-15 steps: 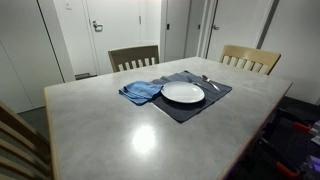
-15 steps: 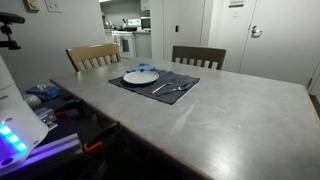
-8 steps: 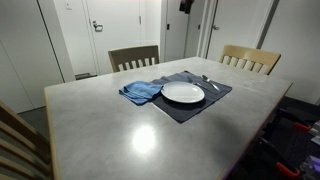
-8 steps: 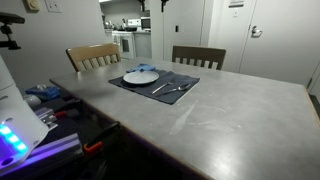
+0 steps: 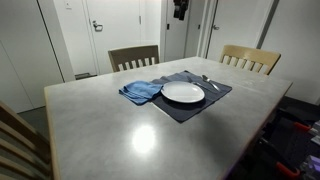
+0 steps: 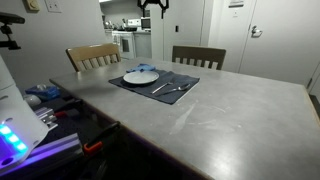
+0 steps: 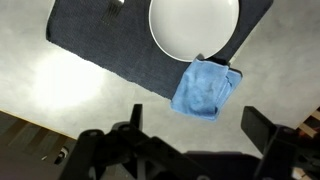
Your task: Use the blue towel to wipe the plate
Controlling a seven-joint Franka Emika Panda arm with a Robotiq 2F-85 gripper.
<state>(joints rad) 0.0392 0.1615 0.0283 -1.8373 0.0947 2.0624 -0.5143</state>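
A white plate sits on a dark placemat on the grey table; it also shows in the other exterior view and in the wrist view. A crumpled blue towel lies touching the plate's edge and shows in the wrist view too. My gripper hangs high above the table at the top of both exterior views. In the wrist view its fingers are spread wide and empty.
Cutlery lies on the placemat beside the plate. Two wooden chairs stand at the far side of the table. Doors and a kitchen opening are behind.
The gripper has come down into view at the top of both exterior views. Plate, towel and placemat have not moved.
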